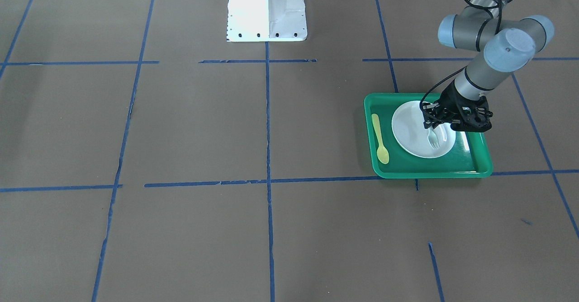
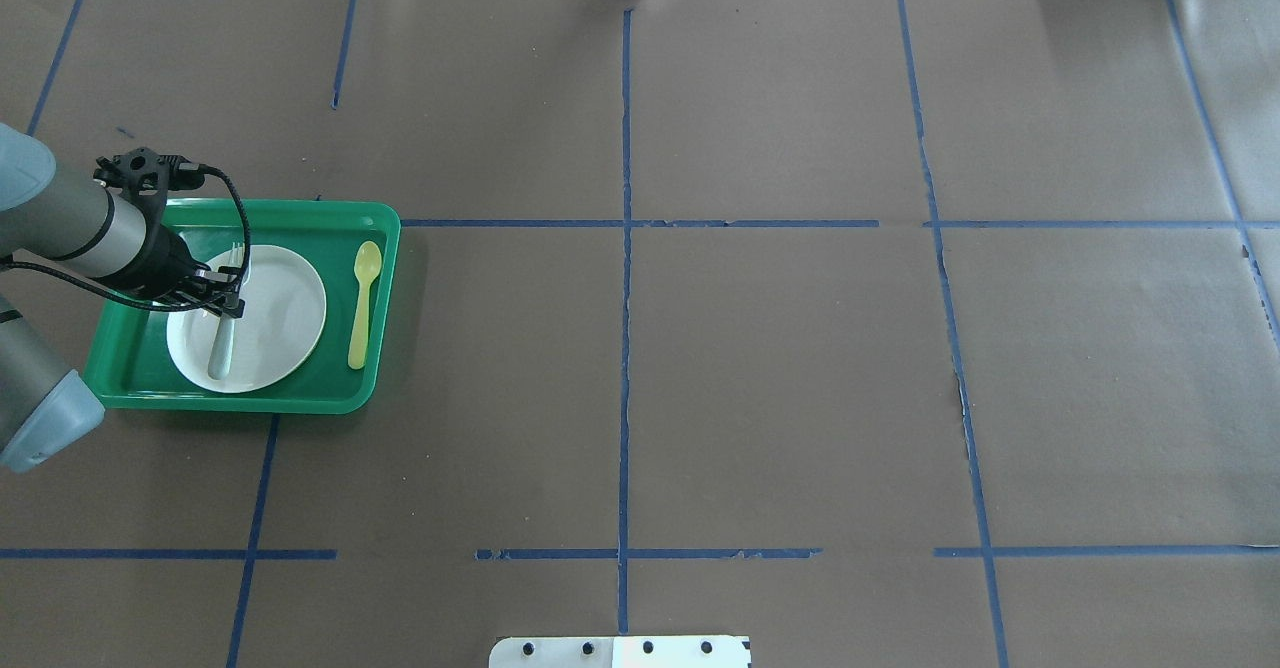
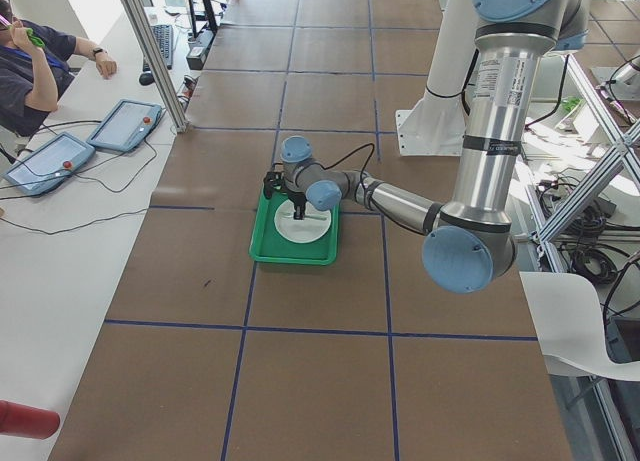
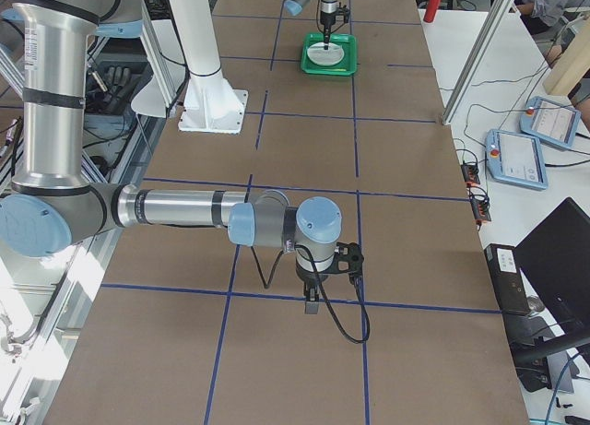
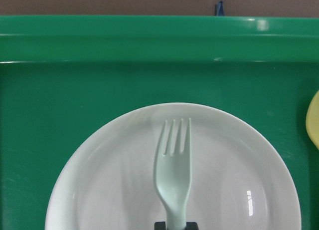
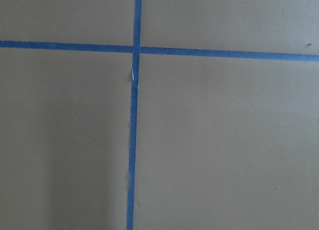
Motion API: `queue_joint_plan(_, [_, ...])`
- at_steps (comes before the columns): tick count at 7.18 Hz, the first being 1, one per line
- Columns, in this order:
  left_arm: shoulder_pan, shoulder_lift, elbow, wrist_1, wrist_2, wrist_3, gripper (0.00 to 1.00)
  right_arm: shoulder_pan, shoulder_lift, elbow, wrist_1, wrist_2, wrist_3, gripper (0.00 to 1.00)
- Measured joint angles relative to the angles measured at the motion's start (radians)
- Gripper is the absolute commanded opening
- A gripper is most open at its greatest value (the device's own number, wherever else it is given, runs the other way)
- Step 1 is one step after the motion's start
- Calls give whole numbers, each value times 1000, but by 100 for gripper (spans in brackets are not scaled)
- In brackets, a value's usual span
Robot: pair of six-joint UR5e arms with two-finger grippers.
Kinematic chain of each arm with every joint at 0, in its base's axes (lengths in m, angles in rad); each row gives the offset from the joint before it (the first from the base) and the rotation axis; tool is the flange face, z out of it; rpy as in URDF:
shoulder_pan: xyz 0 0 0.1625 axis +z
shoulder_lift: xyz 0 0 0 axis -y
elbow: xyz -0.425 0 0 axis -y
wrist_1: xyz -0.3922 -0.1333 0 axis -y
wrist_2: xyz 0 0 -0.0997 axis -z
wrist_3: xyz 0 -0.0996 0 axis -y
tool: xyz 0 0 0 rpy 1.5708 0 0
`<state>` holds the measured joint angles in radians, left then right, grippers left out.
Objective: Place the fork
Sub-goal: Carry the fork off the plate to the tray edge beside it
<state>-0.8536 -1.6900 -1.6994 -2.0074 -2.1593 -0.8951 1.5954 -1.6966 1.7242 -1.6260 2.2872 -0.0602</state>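
Above the plate [image 5: 99,190] in the tray [image 5: 75,80], pinches the fork [image 5: 173,165] by its handle with the left tool [image 2: 228,302], tines level and centred, likely for laying flat. Cannot tell how the right tool [image 4: 313,303] stands, well apart over the worktop [image 6: 224,140].

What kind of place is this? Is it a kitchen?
Most likely a robot testing lab, not a kitchen: a wide brown paper-covered table gridded with blue tape lines, a tall grey metal robot arm, and flat blue-edged control tablets with cables on a white side bench.
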Motion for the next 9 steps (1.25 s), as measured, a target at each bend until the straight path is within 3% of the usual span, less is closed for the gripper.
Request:
queue_joint_plan(4, [-72,76,7,-13,-3,112,0,0,0,0,0,0,-1,100])
queue_joint_plan(8, [-88,87,38,-18,-2,140,0,0,0,0,0,0,-1,100])
queue_joint_plan(9, [-88,85,45,-18,-2,141,99,0,0,0,0,0,-1,100])
